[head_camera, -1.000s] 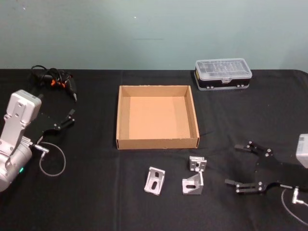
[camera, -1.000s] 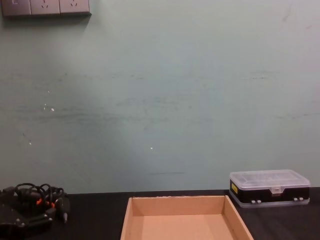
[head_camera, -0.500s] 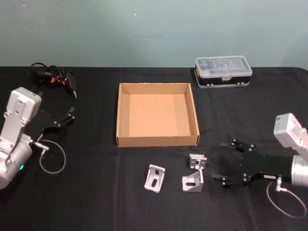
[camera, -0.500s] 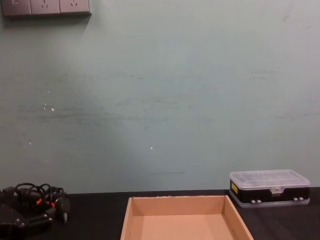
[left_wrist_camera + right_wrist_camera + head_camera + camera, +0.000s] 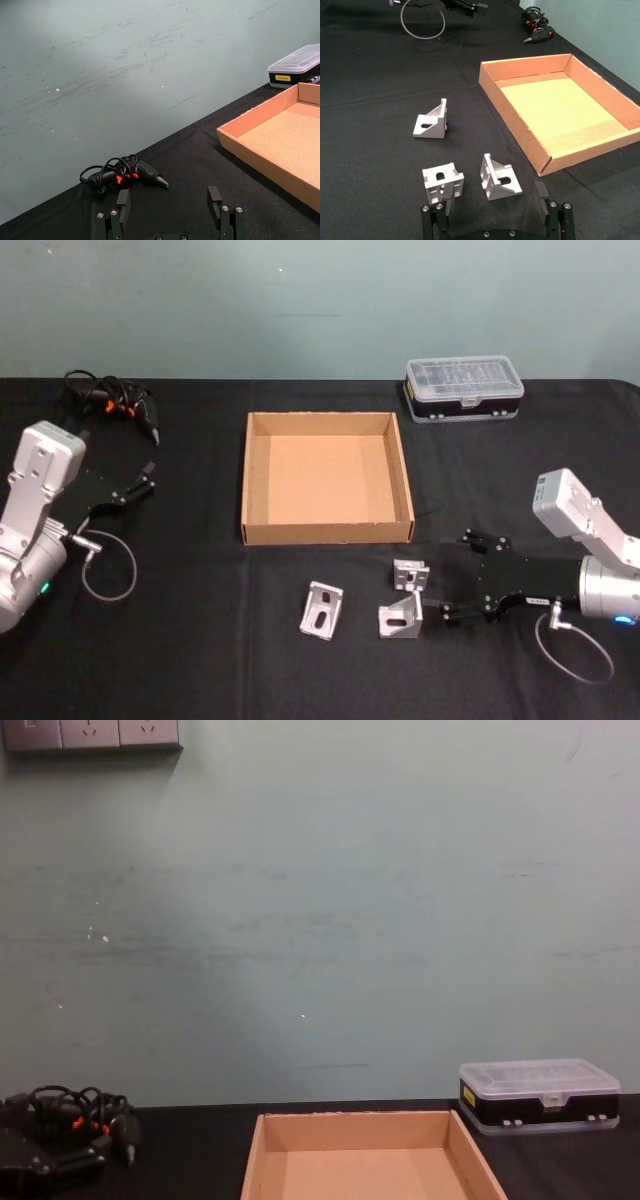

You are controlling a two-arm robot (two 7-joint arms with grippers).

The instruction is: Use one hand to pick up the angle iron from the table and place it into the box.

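Cardboard box (image 5: 327, 533) lies empty; three angle irons (image 5: 401, 620) sit on the table (image 5: 200, 640) just before it. Right gripper (image 5: 440, 578), fingers spread, is level with the right-hand pair, gripping none. Left gripper (image 5: 137, 487), also spread, idles far left. Grasp and placement outstanding

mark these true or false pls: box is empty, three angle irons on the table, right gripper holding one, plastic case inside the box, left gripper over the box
1. The box is empty. True.
2. Three angle irons lie on the table. True.
3. The right gripper is shut on an angle iron. False: it is open, beside the two right-hand angle irons, gripping none.
4. The clear-lidded case sits inside the box. False: it stands on the table beyond the box's far right corner.
5. The left gripper hangs over the box. False: it is open at the table's left side, apart from the box.
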